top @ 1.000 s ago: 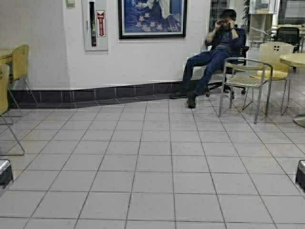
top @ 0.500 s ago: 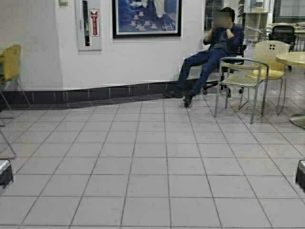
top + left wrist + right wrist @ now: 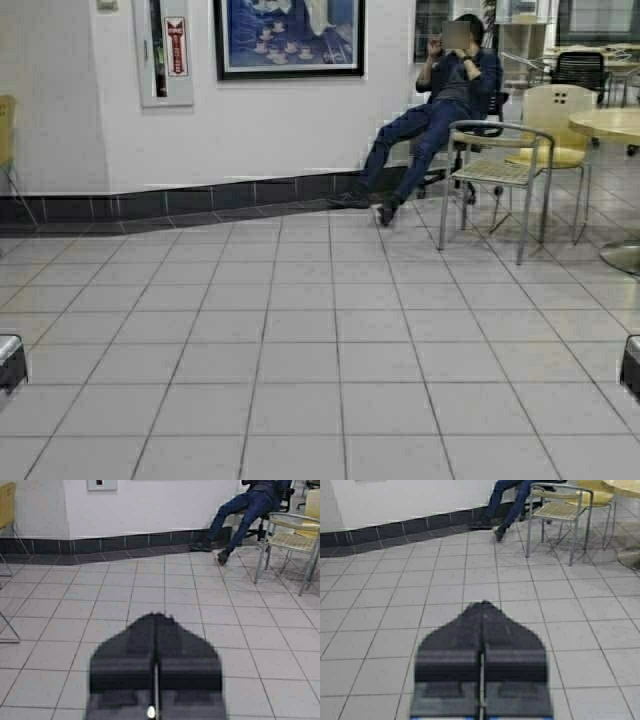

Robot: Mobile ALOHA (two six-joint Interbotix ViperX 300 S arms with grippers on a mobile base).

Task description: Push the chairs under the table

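Observation:
One yellow-tan chair (image 3: 5,135) shows only as a sliver at the left edge of the high view. In the left wrist view its back (image 3: 6,510) is clearer, with a chrome leg of another chair (image 3: 10,630) nearer. A third chair of the same kind (image 3: 555,125) stands at the back right by a round table. The table is at the right edge of the high view. My left gripper (image 3: 156,616) and right gripper (image 3: 483,603) are both shut and hold nothing, pointing forward over bare floor tiles.
A person (image 3: 440,100) sits on a black office chair at the back right, legs stretched onto the floor. A silver metal armchair (image 3: 495,170) and a round table (image 3: 610,125) stand beside them. A white wall with a dark tile base (image 3: 200,195) runs across the back.
The robot has moved: the whole scene has slid left in the high view. The left-hand chairs have nearly left the picture. Both grippers stay shut.

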